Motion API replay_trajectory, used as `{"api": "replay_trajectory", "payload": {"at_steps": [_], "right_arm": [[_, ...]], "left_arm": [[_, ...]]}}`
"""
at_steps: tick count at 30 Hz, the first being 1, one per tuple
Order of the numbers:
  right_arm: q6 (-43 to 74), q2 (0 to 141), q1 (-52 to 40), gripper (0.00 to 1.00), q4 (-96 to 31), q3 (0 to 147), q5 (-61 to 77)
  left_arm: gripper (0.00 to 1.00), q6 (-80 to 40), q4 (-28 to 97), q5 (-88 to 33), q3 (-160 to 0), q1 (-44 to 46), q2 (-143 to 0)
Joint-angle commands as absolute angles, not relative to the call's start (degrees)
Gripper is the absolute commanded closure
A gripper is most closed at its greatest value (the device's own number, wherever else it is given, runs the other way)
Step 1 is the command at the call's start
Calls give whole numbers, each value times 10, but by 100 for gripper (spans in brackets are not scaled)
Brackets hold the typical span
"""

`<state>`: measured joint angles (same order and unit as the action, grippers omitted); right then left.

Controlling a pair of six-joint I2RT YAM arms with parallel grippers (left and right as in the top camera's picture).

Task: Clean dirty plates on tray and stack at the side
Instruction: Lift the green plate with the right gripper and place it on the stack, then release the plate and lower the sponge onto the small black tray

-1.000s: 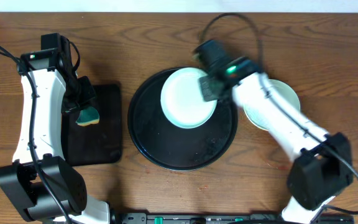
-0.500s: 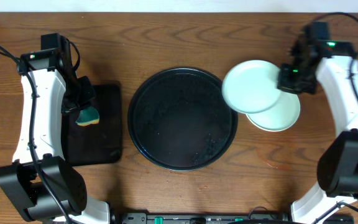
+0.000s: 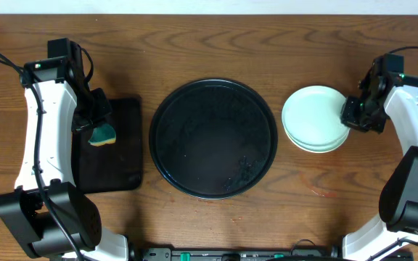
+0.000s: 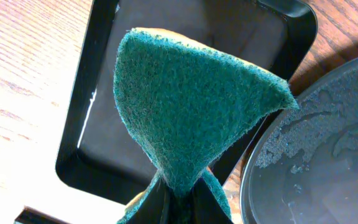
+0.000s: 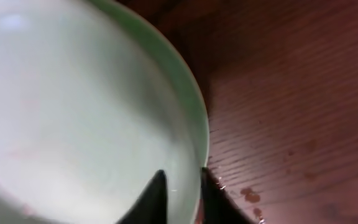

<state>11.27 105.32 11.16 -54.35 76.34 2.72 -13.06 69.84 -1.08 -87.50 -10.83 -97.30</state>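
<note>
Last plate [image 3: 312, 116] just landed on three o'clock stack [image 3: 314, 145]
Tray [image 3: 194, 174] now bare; right fingers [image 3: 353, 116] release plate rim, left fingers [image 3: 98, 119] clamp sponge [image 3: 104, 135]

Pale mint plates [image 3: 314, 118] lie stacked beside the round black tray [image 3: 212, 138].

Lower plates [image 3: 318, 149]: nearly hidden under the top plate [image 3: 313, 116].
Top plate, right wrist view: blurred, cut off.
Tray [image 4: 328, 155], left wrist view: cut off.
</note>
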Motion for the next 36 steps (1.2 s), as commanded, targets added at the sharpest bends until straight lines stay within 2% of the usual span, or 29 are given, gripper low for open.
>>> {"api": "replay_trajectory", "payload": {"at_steps": [1,5,13,15,21,32,34,35,36], "right_arm": [[111,1041,112,74,-536,767,29],[111,1041,112,64,-551,785,35],[91,1035,82,56,-618,870,84],[91,1034,66,52,-617,881,90],[84,1034,10,31,-602,886,88],[85,1034,-34,11,-609,886,89],[85,1033,-35,9,-613,886,89],[85,1032,-35,8,-614,886,89],[85,1031,-35,8,-615,886,89]], "left_arm": [[92,-121,698,-1,-884,-110,-971],[92,-121,700,-1,-884,-110,-971],[93,-110,687,17,-865,-110,-971],[92,-83,668,20,-846,-110,-971],[93,-47,577,22,-762,-110,-971],[92,-47,434,22,-647,-109,-986],[78,-47,430,22,-639,-109,-986],[65,-47,430,22,-639,-109,-986],[57,-48,430,22,-639,-109,-986]]}}
